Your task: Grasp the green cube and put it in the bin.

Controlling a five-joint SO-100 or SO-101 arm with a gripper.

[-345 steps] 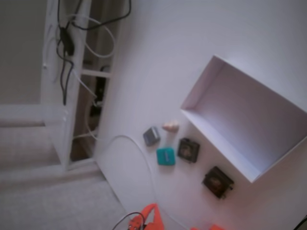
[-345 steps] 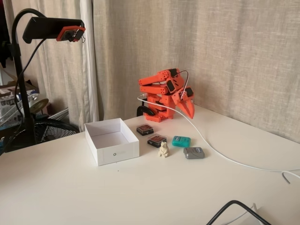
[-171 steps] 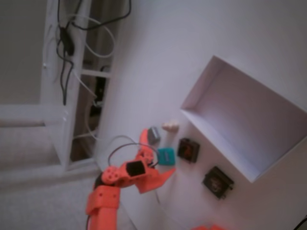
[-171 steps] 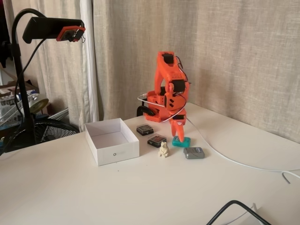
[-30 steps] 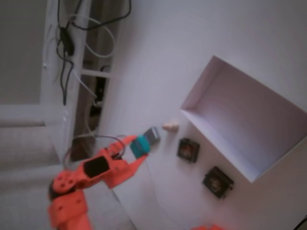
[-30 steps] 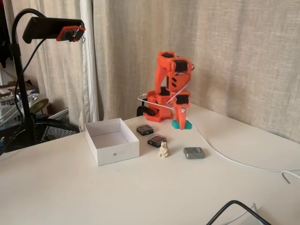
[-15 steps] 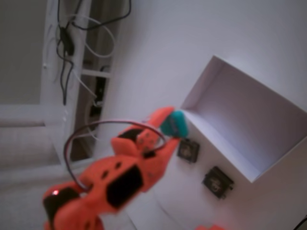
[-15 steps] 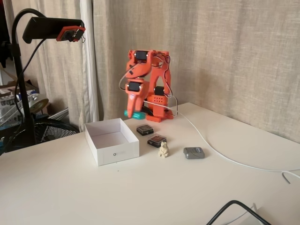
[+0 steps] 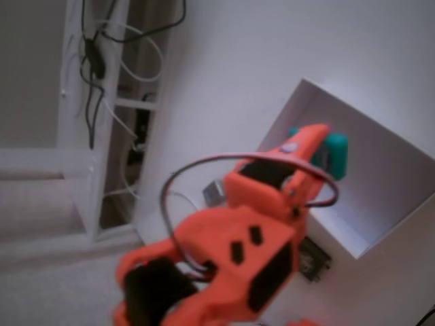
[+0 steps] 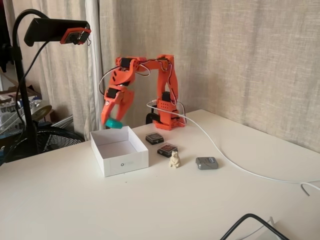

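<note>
The teal-green cube (image 10: 115,123) hangs in the air, and my orange gripper (image 10: 111,120) is shut on it. In the side fixed view it sits just above the far edge of the white bin (image 10: 127,164). From the high fixed view the green cube (image 9: 334,155) shows at the tip of the gripper (image 9: 323,151), over the inside of the bin (image 9: 380,187) near its left corner. The arm fills the lower middle of that view and hides part of the bin's near wall.
To the right of the bin lie two dark square blocks (image 10: 154,138) (image 10: 167,149), a small cream figurine (image 10: 174,159) and a grey cube (image 10: 206,163). A white cable (image 10: 240,167) runs across the table. A camera stand (image 10: 20,80) rises at the left.
The arm has swung left with the green cube, from beside the bin's corner to above the bin's inside. The other blocks have not moved.
</note>
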